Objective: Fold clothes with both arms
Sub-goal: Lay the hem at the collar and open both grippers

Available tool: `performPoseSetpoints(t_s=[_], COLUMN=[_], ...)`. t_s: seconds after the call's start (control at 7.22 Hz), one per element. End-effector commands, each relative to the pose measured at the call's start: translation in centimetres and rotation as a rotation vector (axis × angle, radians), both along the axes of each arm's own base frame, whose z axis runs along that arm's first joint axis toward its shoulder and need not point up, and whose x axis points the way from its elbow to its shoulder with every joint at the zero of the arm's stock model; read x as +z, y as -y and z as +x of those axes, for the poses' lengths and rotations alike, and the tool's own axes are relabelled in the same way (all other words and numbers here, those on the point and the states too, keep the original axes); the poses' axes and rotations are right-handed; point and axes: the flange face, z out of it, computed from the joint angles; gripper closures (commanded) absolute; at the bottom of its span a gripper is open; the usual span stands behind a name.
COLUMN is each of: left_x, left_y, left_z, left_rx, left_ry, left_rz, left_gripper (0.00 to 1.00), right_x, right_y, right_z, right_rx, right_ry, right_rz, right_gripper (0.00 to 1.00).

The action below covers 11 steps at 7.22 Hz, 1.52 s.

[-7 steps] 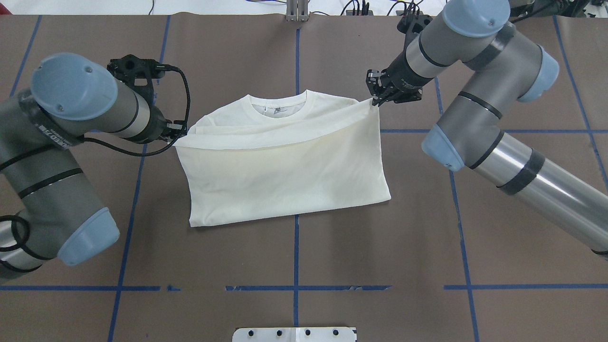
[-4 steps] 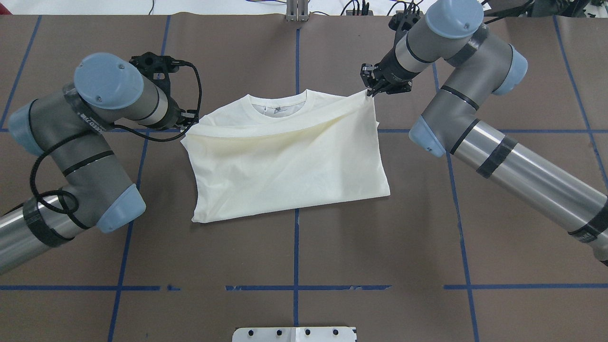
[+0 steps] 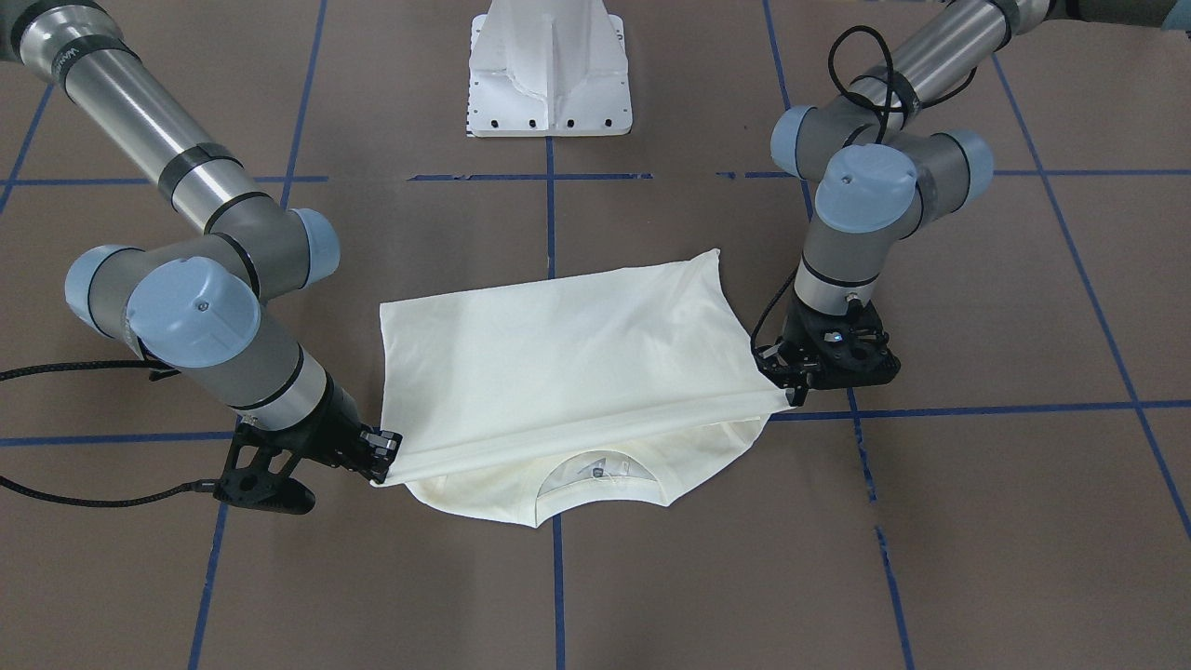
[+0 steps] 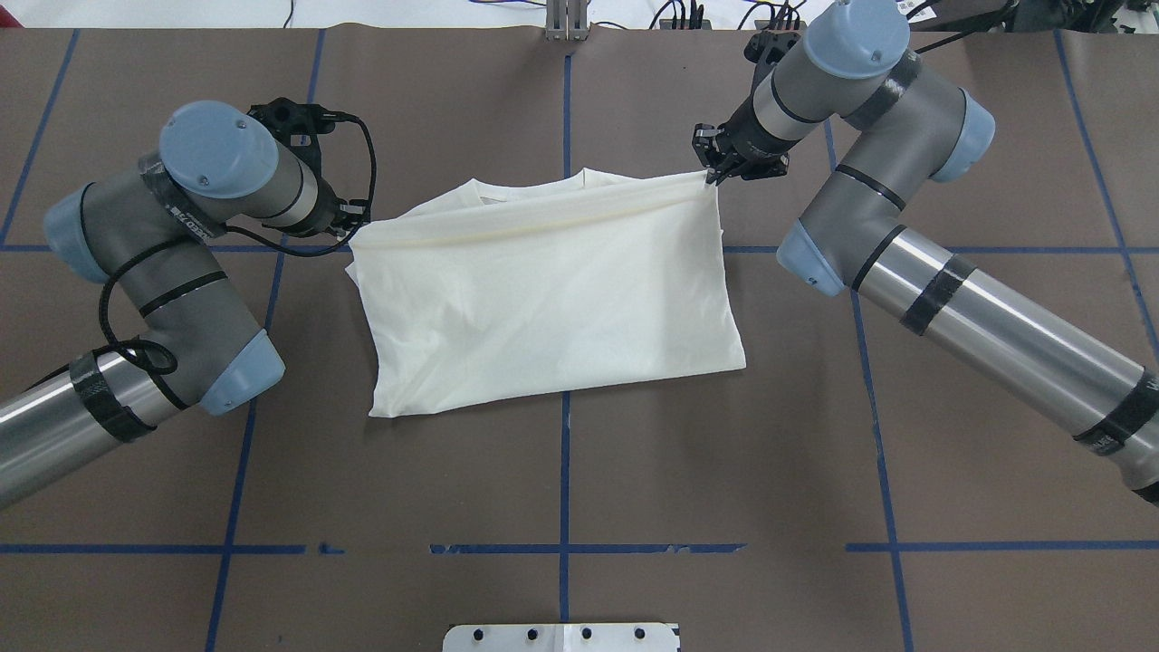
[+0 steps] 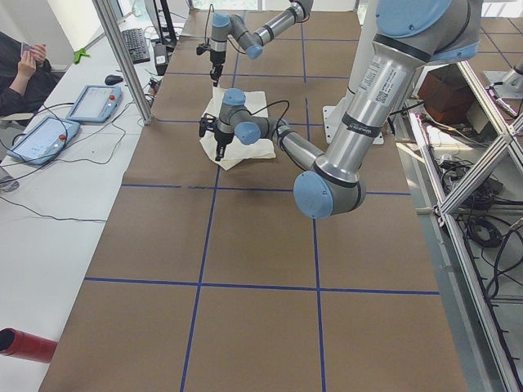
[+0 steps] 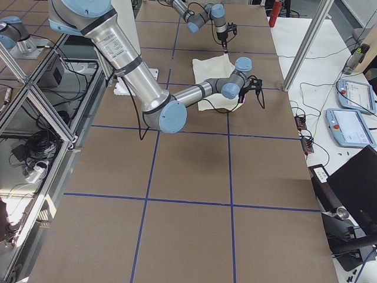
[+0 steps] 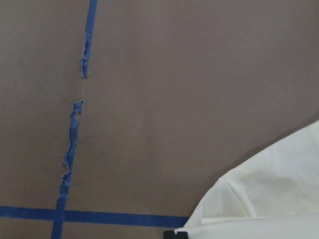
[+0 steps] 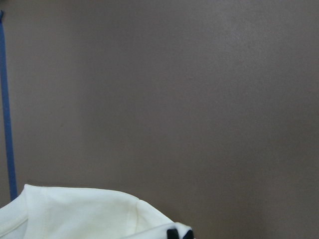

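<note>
- The cream T-shirt (image 4: 552,308) is being supported at the middle of the brown table (image 4: 724,471), plain side up and doubled over itself.
- Its hem edge is being stretched taut between the two grippers, just above the neckline (image 3: 595,465), which is being left partly uncovered.
- One hem corner is being pinched by the left gripper (image 4: 355,220), jaws clenched on the fabric.
- The other corner is being pinched by the right gripper (image 4: 711,174), jaws likewise clamped on the cloth.
- The folded edge is being rested on the table on the side nearer the white base (image 3: 549,70).
</note>
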Motion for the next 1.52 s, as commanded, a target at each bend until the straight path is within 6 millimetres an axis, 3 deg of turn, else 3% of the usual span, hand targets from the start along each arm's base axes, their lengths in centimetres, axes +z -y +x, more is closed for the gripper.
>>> performPoseSetpoints(t_s=[0.0,0.42,0.55,0.69,0.83,0.97,1.11,1.25,1.38], left_x=[-0.7,-1.0,-1.3,-1.5,-1.6,-2.4,-3.0,-3.8,-4.1], left_y=[0.3,0.4,0.4,0.5,0.7,0.8,1.2,2.5,2.6], left_z=[0.2,0.3,0.3,0.3,0.1,0.3,0.1,-1.7,-2.2], left_rx=[-0.003,-0.004,-0.005,-0.007,-0.038,-0.047,-0.049,-0.07,-0.075], left_ry=[-0.008,-0.011,-0.012,-0.015,-0.03,-0.044,-0.047,-0.053,-0.058], left_rz=[0.005,0.009,0.012,0.012,-0.013,-0.014,-0.007,-0.001,0.002], left_gripper=[1.0,1.0,1.0,1.0,0.92,0.31,0.0,0.0,0.0], right_x=[-0.3,-0.1,0.1,-0.1,0.0,0.0,-0.5,-1.5,-1.3], right_y=[0.2,0.2,0.1,0.2,-0.2,-0.3,-0.8,-2.1,-5.2], right_z=[0.0,-0.4,-0.4,-0.4,-0.9,-0.8,-0.5,-0.4,-0.9], right_rx=[0.002,0.009,0.01,0.009,0.001,-0.001,-0.002,-0.012,-0.045], right_ry=[0.001,-0.01,-0.01,-0.01,-0.01,-0.007,0.007,0.029,0.045], right_rz=[0.002,0.003,0.0,0.003,0.006,0.006,0.01,0.021,0.025], right_gripper=[1.0,1.0,0.96,0.52,0.01,0.0,0.0,0.0,0.0])
